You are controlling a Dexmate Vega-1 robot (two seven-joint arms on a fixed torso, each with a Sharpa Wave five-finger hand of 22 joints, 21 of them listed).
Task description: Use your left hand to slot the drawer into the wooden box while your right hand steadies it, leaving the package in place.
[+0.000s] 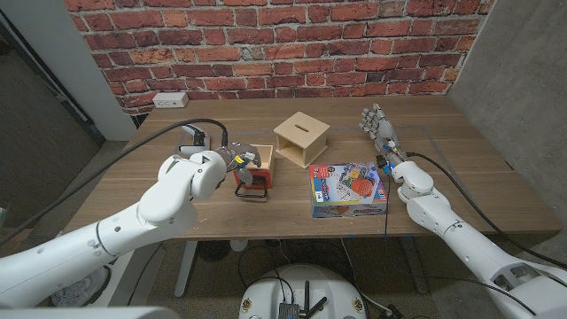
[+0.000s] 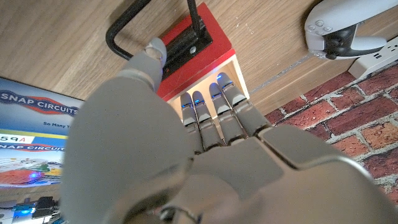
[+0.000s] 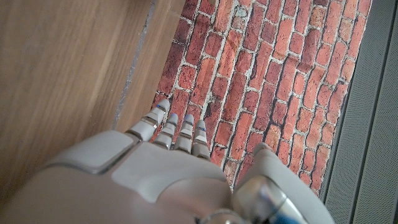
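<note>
On the left of the wooden tabletop [image 1: 133, 177], the left hand [image 1: 232, 161] grips the small pale wooden drawer with a red front and a black wire handle [image 1: 252, 182]. In the left wrist view its fingers [image 2: 211, 115] reach over the drawer's rim into the open tray while the thumb presses at the red front beside the handle. The drawer sits on the tabletop, apart from and just in front-left of the light wooden box with a slot in its top [image 1: 301, 139]. To the right of the drawer lies the flat colourful cardboard package printed "Snap Circuits" [image 1: 348, 188], in front of the box. Farther right, the right hand [image 1: 378, 129] is raised beside the box, fingers straight and apart, holding nothing and touching nothing.
</note>
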